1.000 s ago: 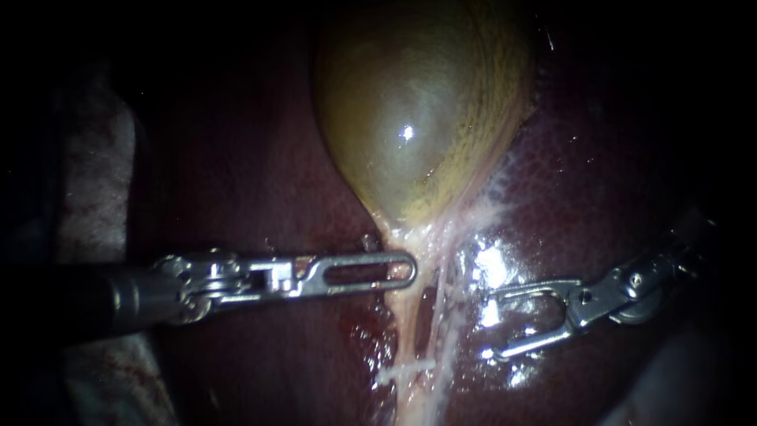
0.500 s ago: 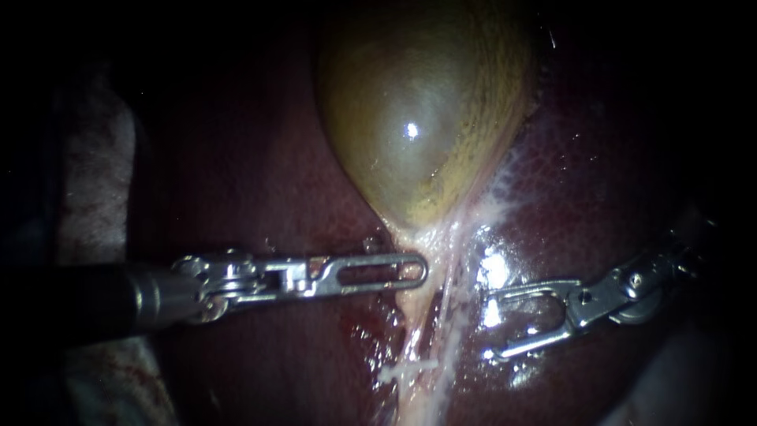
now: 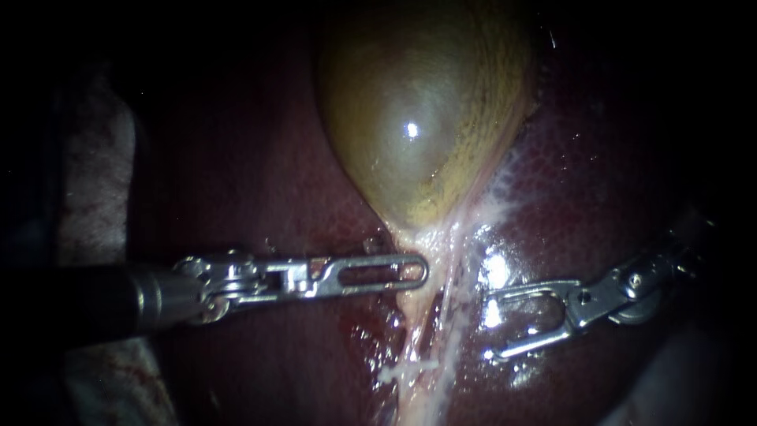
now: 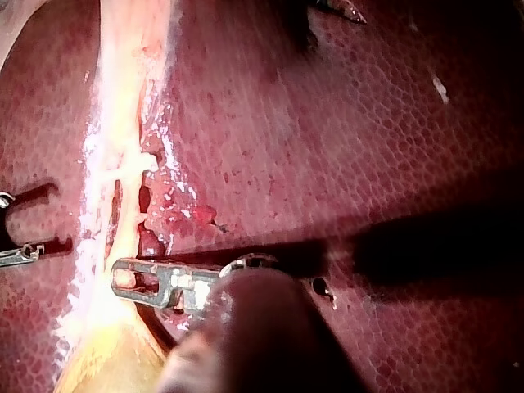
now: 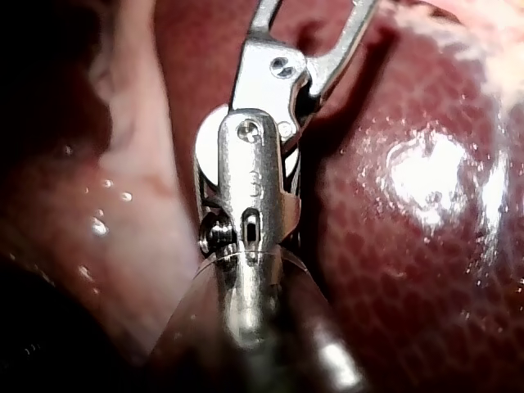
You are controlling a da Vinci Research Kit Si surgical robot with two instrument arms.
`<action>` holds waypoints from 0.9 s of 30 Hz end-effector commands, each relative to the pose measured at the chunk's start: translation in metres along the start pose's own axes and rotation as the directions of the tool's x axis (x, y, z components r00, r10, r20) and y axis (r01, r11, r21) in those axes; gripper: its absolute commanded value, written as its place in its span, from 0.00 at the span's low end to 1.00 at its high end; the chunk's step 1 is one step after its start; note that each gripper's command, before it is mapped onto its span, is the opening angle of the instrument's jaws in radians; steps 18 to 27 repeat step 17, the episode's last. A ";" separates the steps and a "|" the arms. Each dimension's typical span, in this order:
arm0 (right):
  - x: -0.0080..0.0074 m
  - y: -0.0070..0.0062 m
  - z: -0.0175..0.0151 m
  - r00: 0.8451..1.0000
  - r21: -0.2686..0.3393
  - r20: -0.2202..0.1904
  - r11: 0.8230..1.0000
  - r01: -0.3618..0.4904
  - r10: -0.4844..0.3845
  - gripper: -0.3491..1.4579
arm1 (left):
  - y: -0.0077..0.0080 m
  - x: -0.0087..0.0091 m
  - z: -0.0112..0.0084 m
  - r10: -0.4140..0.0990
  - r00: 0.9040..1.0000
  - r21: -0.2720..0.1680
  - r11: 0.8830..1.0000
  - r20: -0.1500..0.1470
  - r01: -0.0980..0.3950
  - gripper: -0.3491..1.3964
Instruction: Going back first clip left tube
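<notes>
Endoscope: the left instrument (image 3: 422, 273) has its end effector clenched on the left tube (image 3: 412, 315), right under the gallbladder (image 3: 418, 118). The clip (image 3: 406, 368) sits further down that tube. The right instrument (image 3: 493, 325) is released, off to the side over the liver (image 3: 615, 181). Left wrist: left instrument (image 4: 119, 274) tip lies across the tube (image 4: 115, 221). Right wrist: right instrument (image 5: 313, 33) spread wide, holding nothing.

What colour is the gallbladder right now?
The gallbladder is olive-brown, turning yellowish along its lower right edge; clearest in the endoscope view.
</notes>
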 end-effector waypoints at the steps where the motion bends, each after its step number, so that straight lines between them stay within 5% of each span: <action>1: 0.0000 0.0000 0.0000 1.000 0.001 0.000 1.000 0.000 0.000 0.45 | 0.0000 0.0000 0.0000 0.000 1.000 0.000 1.000 0.000 0.000 0.00; 27: -0.0001 0.0000 0.0001 1.000 0.000 -0.001 1.000 0.000 0.000 0.45 | 0.0000 0.0000 -0.0001 0.000 1.000 0.000 1.000 0.000 0.000 0.00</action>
